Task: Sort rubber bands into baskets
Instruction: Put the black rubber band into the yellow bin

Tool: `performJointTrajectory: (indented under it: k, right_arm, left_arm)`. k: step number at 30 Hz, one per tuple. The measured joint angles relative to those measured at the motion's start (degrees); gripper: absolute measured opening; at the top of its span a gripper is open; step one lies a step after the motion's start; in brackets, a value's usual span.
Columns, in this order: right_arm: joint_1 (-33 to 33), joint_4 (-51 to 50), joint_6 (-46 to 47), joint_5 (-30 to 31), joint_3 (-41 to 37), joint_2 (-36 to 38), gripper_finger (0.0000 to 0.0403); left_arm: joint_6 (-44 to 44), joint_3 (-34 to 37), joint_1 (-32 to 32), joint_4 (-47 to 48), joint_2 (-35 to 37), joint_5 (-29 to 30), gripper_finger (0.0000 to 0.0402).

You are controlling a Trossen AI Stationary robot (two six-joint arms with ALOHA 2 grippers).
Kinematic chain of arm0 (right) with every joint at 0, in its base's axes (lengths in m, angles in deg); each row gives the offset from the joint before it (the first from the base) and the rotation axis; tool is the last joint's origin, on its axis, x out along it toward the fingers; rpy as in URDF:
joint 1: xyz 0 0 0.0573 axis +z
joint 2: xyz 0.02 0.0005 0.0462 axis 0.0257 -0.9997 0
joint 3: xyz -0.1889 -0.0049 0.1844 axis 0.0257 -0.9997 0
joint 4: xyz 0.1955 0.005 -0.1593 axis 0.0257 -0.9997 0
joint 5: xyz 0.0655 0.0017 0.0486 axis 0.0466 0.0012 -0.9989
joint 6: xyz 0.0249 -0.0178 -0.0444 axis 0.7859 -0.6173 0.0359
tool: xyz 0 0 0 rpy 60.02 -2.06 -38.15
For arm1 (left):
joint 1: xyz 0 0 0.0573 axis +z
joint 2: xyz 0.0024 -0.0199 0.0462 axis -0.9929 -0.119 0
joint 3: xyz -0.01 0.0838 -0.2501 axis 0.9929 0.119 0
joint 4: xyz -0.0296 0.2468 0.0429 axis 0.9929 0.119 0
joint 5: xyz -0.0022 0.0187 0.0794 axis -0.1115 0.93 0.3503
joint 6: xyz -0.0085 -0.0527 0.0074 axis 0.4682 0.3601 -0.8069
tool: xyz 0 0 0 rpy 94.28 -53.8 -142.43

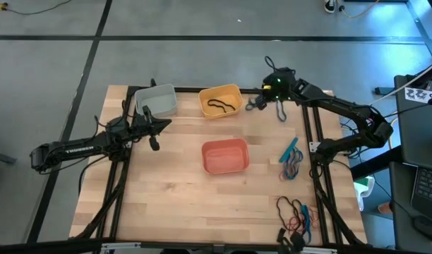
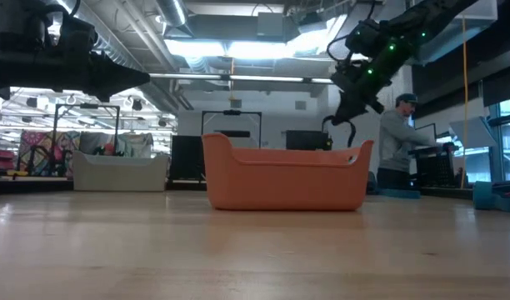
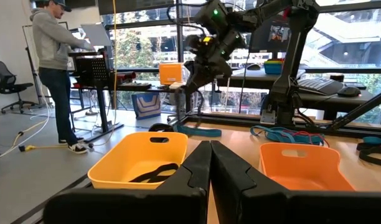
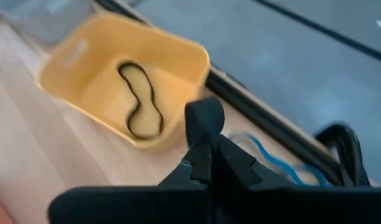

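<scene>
My right gripper, pressed together, possibly pinching a black band, hangs just beside the yellow basket, closer than left arm.

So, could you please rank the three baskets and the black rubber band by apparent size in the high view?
1. Salmon-red plastic basket, slightly largest.
2. Yellow-orange plastic basket and pale grey-white plastic basket: alike.
3. Black rubber band, smallest.

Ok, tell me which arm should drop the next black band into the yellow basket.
Right, probably. The right pincer is shut on a black rubber band just beside the yellow basket. The left pincer is shut, empty, near the grey basket.
</scene>
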Motion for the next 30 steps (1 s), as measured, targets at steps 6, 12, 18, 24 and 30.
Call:
performJointTrajectory:
  k: [6,12,18,24,30]
  right_arm:
    - [0.4,9.5,0.5,-1.7,0.0,-0.2,0.0011]
    - [2.6,18.9,0.4,-2.1,0.0,-0.8,0.0011]
    - [5.6,27.8,0.2,-2.5,0.0,-5.0,0.0011]
    - [6.5,33.8,0.3,-2.6,0.0,-11.3,0.0011]
    - [6.3,34.8,0.3,-2.6,0.0,-16.4,0.0011]
  left_arm:
    - [-0.2,0.0,0.0,0.0,0.0,0.0,0.0005]
    - [-0.2,0.0,0.0,0.0,0.0,0.0,0.0005]
    - [-0.2,0.0,0.0,0.0,0.0,0.0,0.0005]
    - [0.0,0.0,0.0,0.0,0.0,0.0,0.0005]
    - [-0.1,0.0,0.0,0.0,0.0,0.0,0.0005]
